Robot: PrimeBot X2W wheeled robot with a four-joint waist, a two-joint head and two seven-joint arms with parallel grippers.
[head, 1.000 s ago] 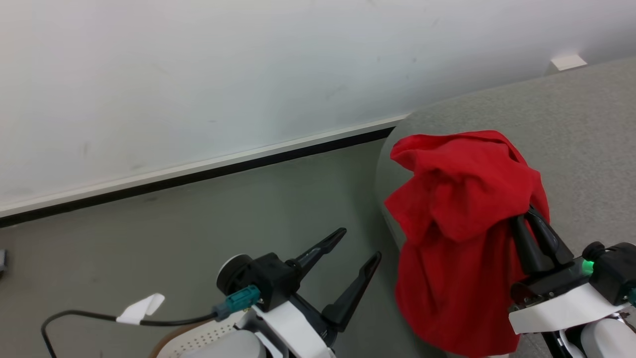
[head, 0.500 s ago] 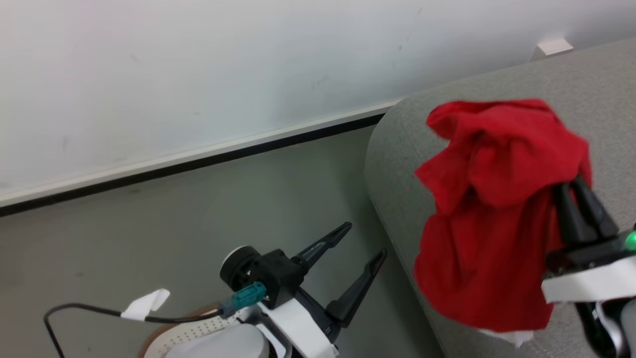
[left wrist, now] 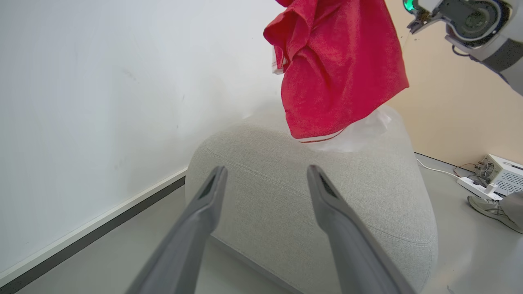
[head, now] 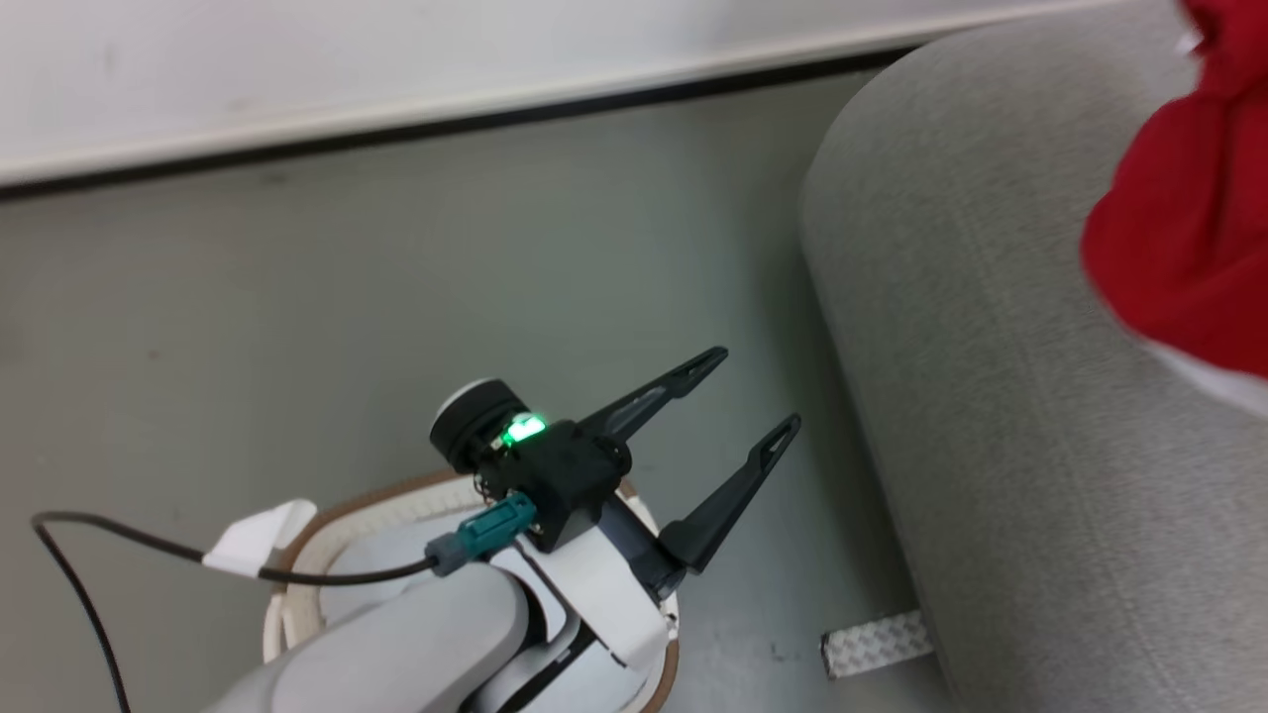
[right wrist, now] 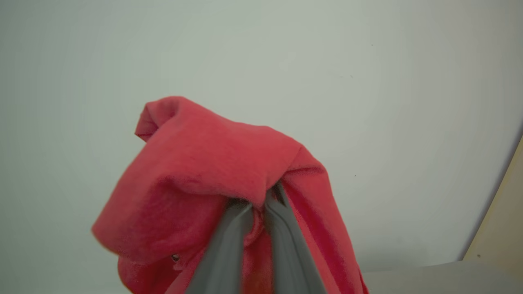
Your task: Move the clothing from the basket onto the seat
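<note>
While one basket (head: 357,500) sits lower left, one left gripper (head: 755,388) at middle, two fingers spread wide, empty. One grey seat (head: 991,396) right. One red clothing (head: 1179,248) upper right, over seat, pinched tight by right gripper (right wrist: 261,200).

The left gripper (head: 755,389) has two long tapered black fingers (head: 728,495) on a black block (head: 570,475) with a green light (head: 523,430). A white bracket (head: 604,594) joins it to a pale grey forearm (head: 416,634). A black cable (head: 109,540) with a white tag (head: 256,533) ends in a teal plug (head: 482,531).
</note>
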